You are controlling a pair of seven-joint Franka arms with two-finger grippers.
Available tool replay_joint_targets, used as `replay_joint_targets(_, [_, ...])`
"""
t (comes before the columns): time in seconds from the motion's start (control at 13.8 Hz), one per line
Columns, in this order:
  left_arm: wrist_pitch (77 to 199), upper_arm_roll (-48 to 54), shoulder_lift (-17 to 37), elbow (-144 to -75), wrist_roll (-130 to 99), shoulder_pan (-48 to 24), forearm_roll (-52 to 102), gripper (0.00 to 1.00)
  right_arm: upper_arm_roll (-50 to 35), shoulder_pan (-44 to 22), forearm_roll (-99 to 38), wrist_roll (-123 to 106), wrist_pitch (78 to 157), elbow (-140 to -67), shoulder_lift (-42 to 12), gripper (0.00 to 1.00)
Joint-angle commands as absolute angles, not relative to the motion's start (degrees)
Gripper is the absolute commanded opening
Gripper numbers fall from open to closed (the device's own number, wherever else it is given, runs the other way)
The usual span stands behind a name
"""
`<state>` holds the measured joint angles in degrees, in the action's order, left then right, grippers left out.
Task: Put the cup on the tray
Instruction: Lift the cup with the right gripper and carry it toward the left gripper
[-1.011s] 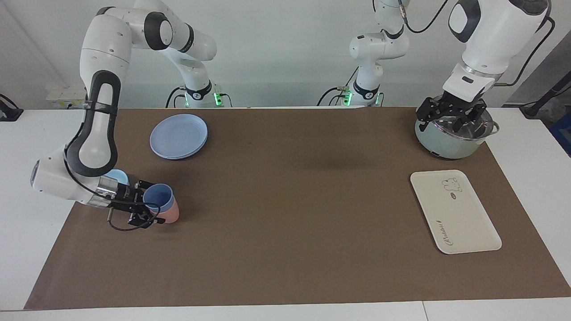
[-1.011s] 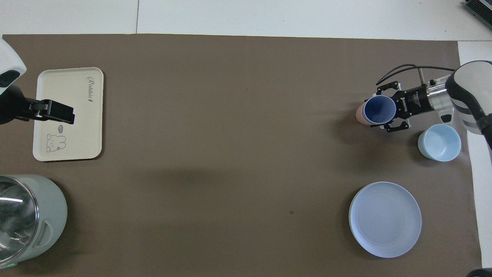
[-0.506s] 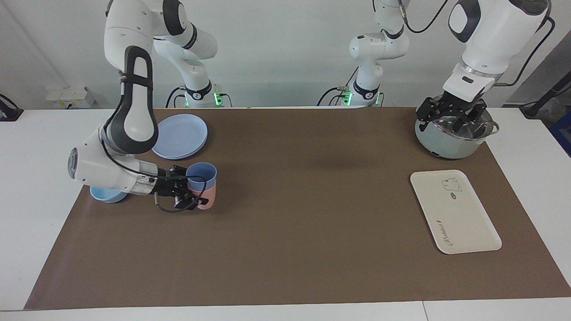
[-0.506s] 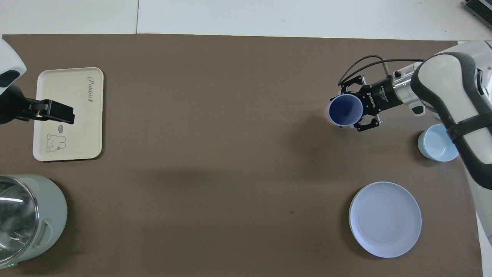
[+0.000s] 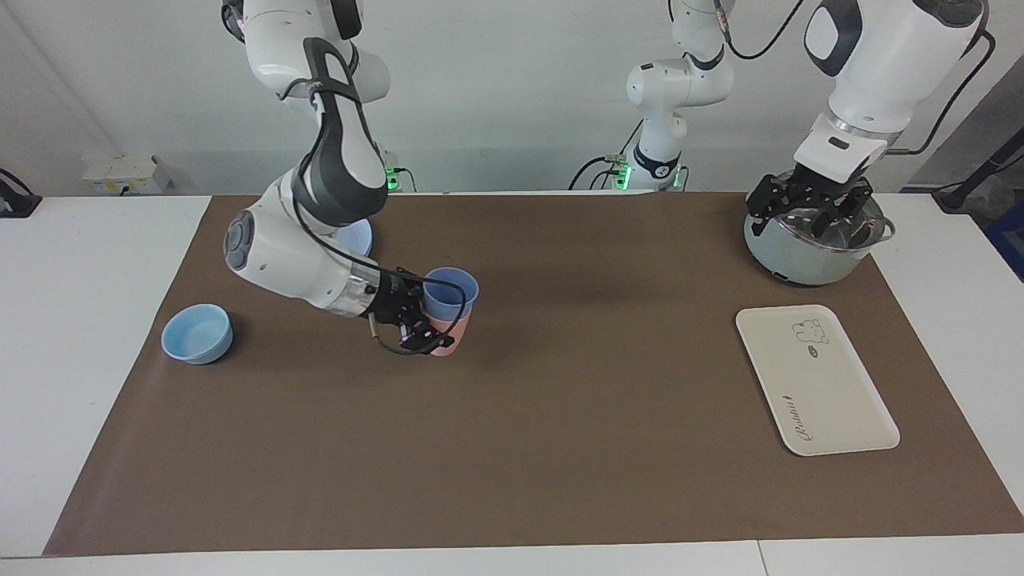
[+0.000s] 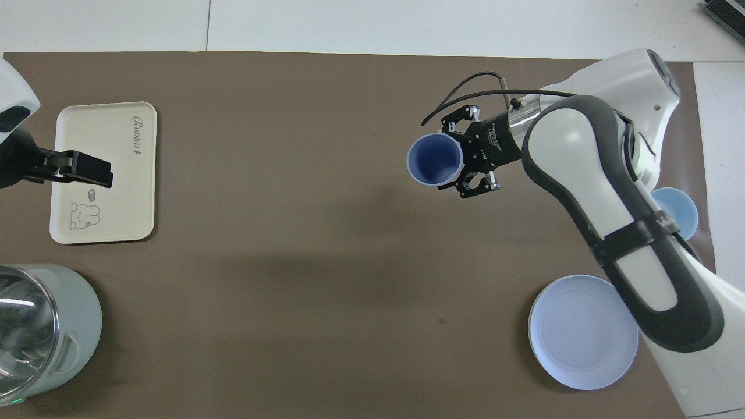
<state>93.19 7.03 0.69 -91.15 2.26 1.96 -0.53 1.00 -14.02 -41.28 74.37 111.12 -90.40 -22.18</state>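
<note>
Cup [image 5: 450,291] upright, nested in a pink tumbler [image 5: 450,336], both clamped in our right tool [image 5: 426,314] over mid-table [image 5: 560,416]. Tray [image 5: 816,378] sits well apart toward the left arm's end, long axis running away from the robots. Left tool [image 5: 808,210] waits over the tray; can't tell its grip.

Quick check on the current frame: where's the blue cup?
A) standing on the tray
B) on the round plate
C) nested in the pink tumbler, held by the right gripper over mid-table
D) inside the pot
C: the right gripper is shut on the pink tumbler, with the cup nested in it; the tray is bare.
</note>
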Motion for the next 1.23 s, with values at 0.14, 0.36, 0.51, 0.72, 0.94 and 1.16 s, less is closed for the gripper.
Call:
replay_joint_targets(0.14, [94.56,7.47,-0.79,-92.81,2.72,1.67,0.35,1.0,1.23,-20.47,-44.11,83.92,120.48,-92.11,-20.65,0.0])
replay_joint_targets(0.36, [94.83,8.7,-0.79,-92.28,-8.81,0.79,8.65,1.0,1.23,-25.3,-44.56,91.47,128.82,-92.11,-21.09,0.0])
replay_joint_targets(0.51, [96.84,9.66,-0.88,-92.81,-16.84,-1.3,12.47,1.0,1.23,-26.98,-44.47,94.47,131.3,-91.93,-21.27,0.0])
replay_joint_targets(0.72, [114.27,9.76,-3.5,-100.95,-30.62,-8.85,14.49,1.0,1.23,-27.68,-44.47,95.71,131.4,-91.76,-21.18,0.0])
replay_joint_targets(0.94, [131.44,9.76,-5.19,-109.06,-40.06,-14.23,15.29,0.96,1.23,-27.86,-44.56,95.63,131.83,-91.85,-21.36,0.0])
replay_joint_targets(1.16, [134.64,9.76,-2.82,-109.51,-40.78,-15.91,15.99,0.9,1.23,-27.95,-44.56,95.71,132.19,-91.85,-21.36,0.0])
